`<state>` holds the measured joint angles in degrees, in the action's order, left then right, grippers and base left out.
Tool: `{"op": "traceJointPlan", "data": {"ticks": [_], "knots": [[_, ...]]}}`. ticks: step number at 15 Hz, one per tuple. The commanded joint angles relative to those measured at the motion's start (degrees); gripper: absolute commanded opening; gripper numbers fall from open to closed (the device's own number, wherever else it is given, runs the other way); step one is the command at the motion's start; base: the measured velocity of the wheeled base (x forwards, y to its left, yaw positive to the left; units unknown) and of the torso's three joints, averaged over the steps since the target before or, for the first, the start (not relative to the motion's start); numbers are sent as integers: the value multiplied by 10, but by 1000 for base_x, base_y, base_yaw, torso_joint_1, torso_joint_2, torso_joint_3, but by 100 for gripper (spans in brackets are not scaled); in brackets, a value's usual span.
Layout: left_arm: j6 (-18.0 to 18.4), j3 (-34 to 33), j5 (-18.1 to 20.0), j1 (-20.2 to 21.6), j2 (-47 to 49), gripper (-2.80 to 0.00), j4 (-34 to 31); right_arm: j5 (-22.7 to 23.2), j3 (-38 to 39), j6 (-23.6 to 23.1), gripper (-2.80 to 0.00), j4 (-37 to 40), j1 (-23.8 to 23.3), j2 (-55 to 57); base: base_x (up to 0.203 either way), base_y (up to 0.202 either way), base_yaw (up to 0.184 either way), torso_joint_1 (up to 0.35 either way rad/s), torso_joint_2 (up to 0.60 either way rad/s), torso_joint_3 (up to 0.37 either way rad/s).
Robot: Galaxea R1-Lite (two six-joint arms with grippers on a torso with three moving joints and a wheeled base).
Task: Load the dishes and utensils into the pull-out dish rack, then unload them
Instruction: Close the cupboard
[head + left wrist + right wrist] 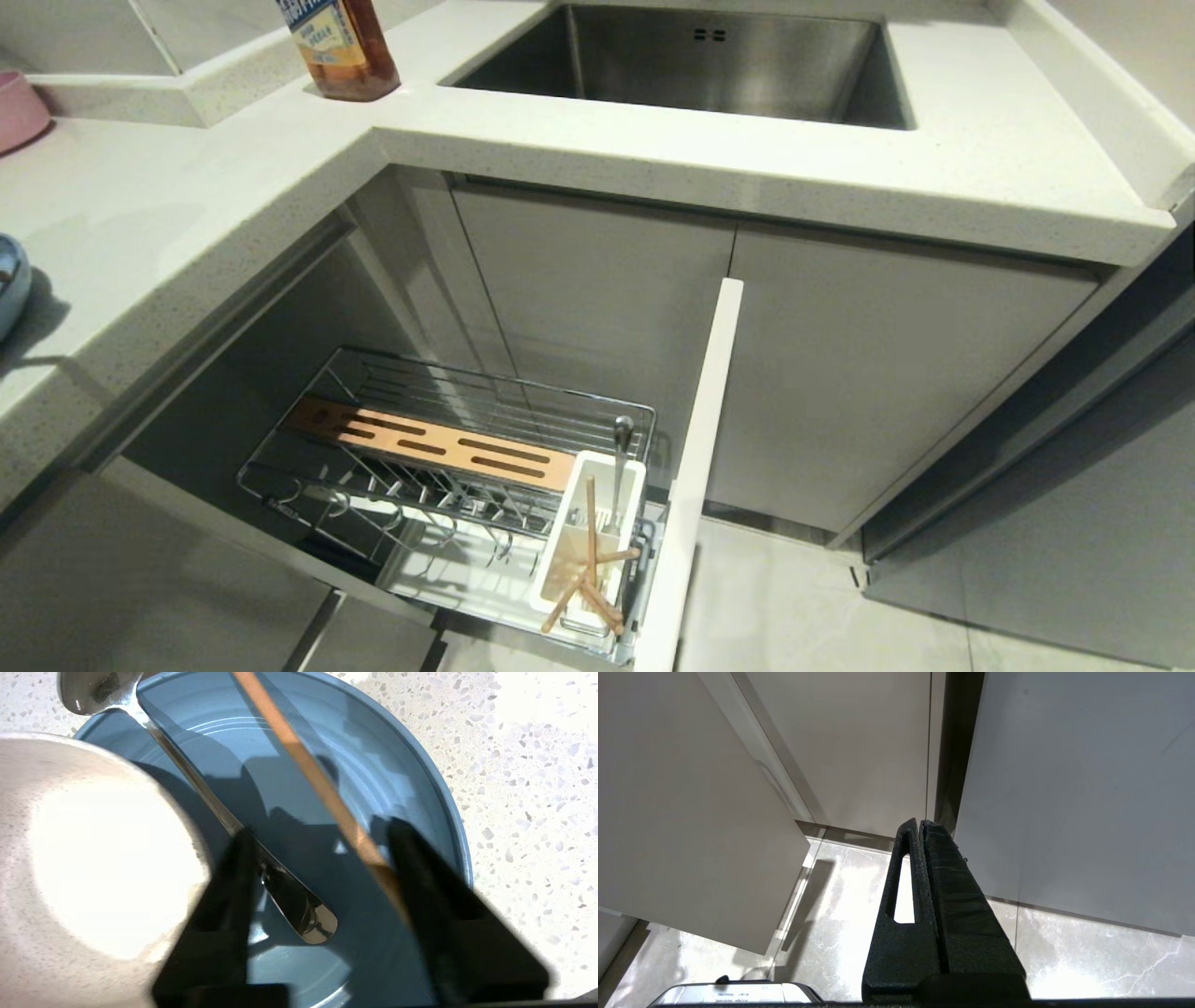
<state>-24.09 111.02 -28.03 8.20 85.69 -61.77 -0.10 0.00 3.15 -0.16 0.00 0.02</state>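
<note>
A: What does the head view give that the wrists don't?

B: The pull-out dish rack point(448, 457), drawn out below the tabletop point(187, 233), left of the sink point(691, 56). Its white utensil holder point(586, 537) at the near right end already has wooden chopsticks point(588, 560) and a metal spoon point(618, 467) standing in it. Neither arm shows there.

A: And the left wrist view?

B: The left tool point(322, 840) over the light-blue plate point(402, 765) on the tabletop, jaws partly apart, straddling a second spoon point(280, 891) and one chopstick point(327, 793); gripping nothing that I can see. The cream bowl point(84, 858) sits beside it.

A: The right tool point(920, 823)?

B: Jaws pressed together, empty, pointing at the floor point(1064, 952) by cabinet doors point(854, 742).
</note>
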Motion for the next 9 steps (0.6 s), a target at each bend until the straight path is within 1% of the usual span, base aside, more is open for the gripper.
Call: {"op": "traceJointPlan", "data": {"ticks": [1,5,7,9], "knots": [[-2,0,-2,-1,1,-280,-4,0,0,0,-280,0,0,0,0,0,0,0,0,0],[-3,1,1,-3,0,-280,1,0,0,0,-280,0,0,0,0,0,0,0,0,0],[-4,-2,1,-3,-1,-280,25,0,0,0,-280,0,0,0,0,0,0,0,0,0],[-5,-2,2,-3,-2,-280,27,0,0,0,-280,0,0,0,0,0,0,0,0,0]]}}
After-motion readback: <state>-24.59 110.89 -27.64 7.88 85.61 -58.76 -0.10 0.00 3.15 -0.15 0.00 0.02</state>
